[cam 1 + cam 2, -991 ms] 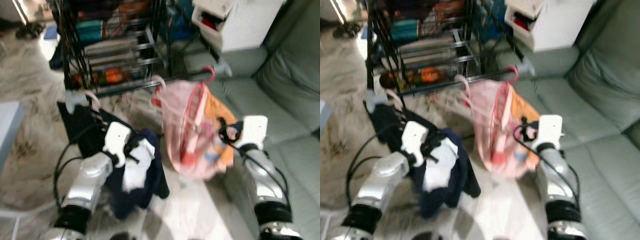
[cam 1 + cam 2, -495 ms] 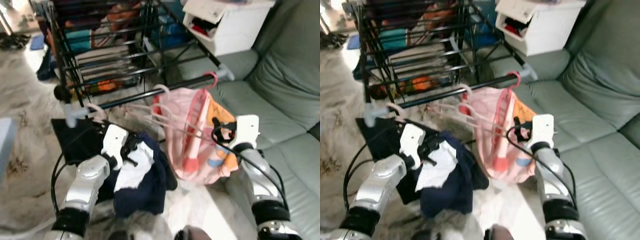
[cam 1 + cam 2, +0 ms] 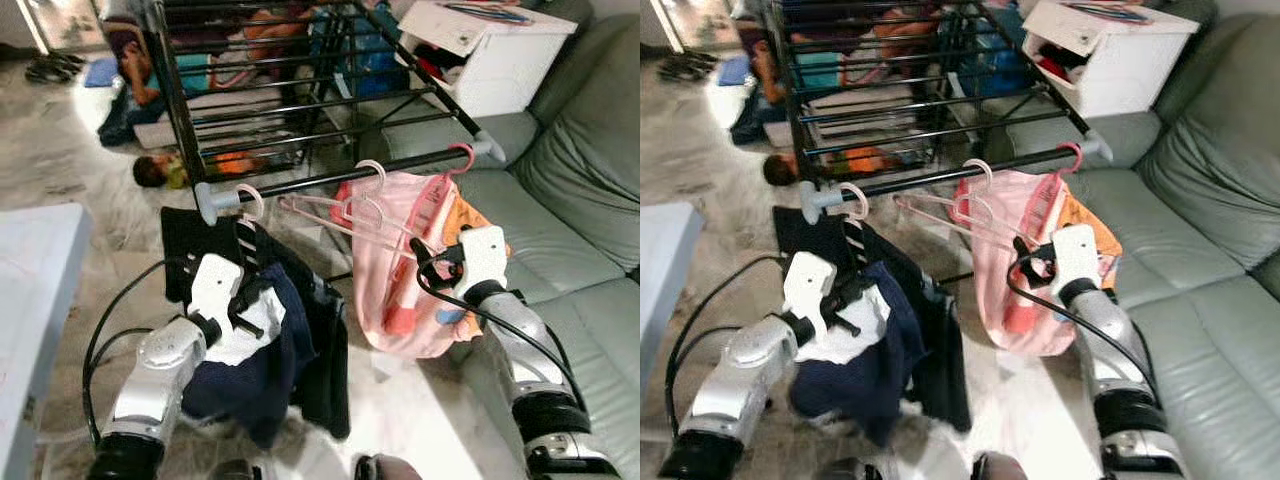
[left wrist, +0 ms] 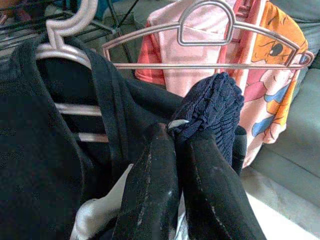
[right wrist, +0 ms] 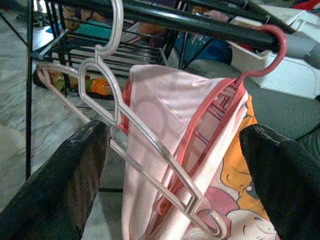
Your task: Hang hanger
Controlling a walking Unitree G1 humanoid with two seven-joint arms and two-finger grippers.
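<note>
Navy cloth is nearest: the left gripper (image 4: 175,145), low on the robot's left, has its two black fingers pressed together on a fold of a navy garment (image 3: 262,375) with a white patch, which sags toward the marble floor (image 3: 420,420). Just behind it a black garment (image 3: 200,245) hangs on a white hanger (image 3: 247,203) hooked over the end of the front rail (image 3: 340,180) of a black drying rack (image 3: 270,80).

To the right, the right gripper (image 5: 175,150) is raised in front of the rail with its fingers spread wide apart, holding nothing. Between those fingers, in the right wrist view, lies the empty pale hanger (image 5: 135,135): its hook is over the rail and its body slants down and toward the robot's right. It has a loop and a lower bar of its own. Just beside it on the right, a pink garment (image 3: 395,260) with an orange cartoon print hangs on a red hanger (image 5: 260,60) hooked over the same rail. These crowd the rail's right half; the black garment takes its left end.

Farther off, a grey-green sofa (image 3: 590,200) runs along the right, close behind the pink garment. A pale tabletop (image 3: 30,300) edges in at the left. Behind the rack's bars lie people on the floor, and a white cabinet (image 3: 495,50) stands by the sofa's far end.
</note>
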